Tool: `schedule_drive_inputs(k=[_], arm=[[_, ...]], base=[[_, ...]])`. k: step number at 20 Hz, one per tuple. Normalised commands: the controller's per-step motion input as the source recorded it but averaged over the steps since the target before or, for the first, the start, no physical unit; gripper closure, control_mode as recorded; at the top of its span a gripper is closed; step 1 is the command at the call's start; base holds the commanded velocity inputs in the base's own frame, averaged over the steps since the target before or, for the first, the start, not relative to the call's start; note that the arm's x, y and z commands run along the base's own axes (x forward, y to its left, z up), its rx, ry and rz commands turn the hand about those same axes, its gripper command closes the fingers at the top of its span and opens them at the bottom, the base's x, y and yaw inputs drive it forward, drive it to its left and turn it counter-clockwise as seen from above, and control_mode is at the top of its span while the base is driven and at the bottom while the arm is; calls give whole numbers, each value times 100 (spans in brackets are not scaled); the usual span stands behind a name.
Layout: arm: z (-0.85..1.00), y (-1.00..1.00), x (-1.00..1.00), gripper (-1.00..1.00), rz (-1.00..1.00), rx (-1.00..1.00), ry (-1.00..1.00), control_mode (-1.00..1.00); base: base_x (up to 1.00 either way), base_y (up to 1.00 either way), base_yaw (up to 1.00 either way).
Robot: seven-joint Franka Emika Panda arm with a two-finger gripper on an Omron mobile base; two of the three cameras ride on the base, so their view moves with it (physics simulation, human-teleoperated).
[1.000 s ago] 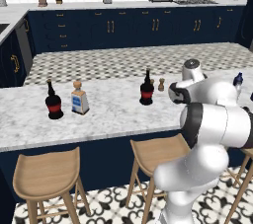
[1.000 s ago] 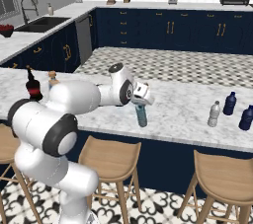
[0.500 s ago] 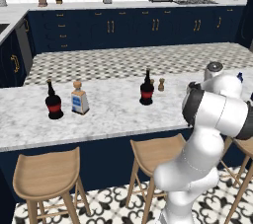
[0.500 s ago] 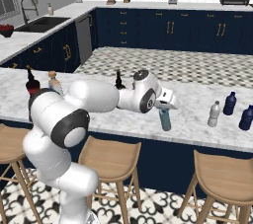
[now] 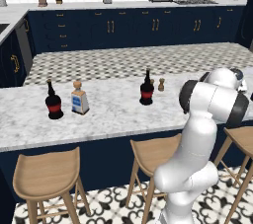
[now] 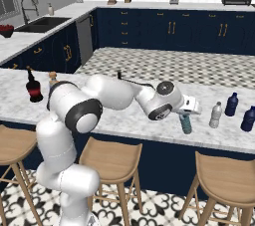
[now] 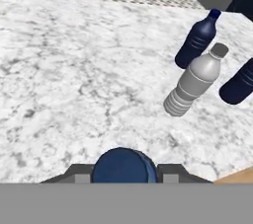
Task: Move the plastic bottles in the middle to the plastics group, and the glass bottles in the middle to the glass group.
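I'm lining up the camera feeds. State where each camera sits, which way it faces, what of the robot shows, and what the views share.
Left base view: behind the arm's left, looking over the counter at the black bottle; white arm at lower right.
Right base view: behind its right, same counter; arm from lower left, claw gripping the teal bottle.
Hand view: on the hand, looking down over the bottle's cap at marble and the grey bottle.
Shared: right base and hand views both show the grey bottle.
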Motion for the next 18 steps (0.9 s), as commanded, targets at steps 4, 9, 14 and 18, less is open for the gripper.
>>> schedule_drive_inputs(k=[4, 9, 14, 18], arm=[[2, -75, 17, 100, 1, 6, 1, -100], [6, -60, 19, 100, 0, 7, 4, -100], [-5, -36, 27, 100, 1, 4, -2, -100], [11, -20, 47, 100, 0, 2, 0, -100]], base=[[0, 0, 0], [0, 0, 0], [0, 0, 0], [0, 0, 0]])
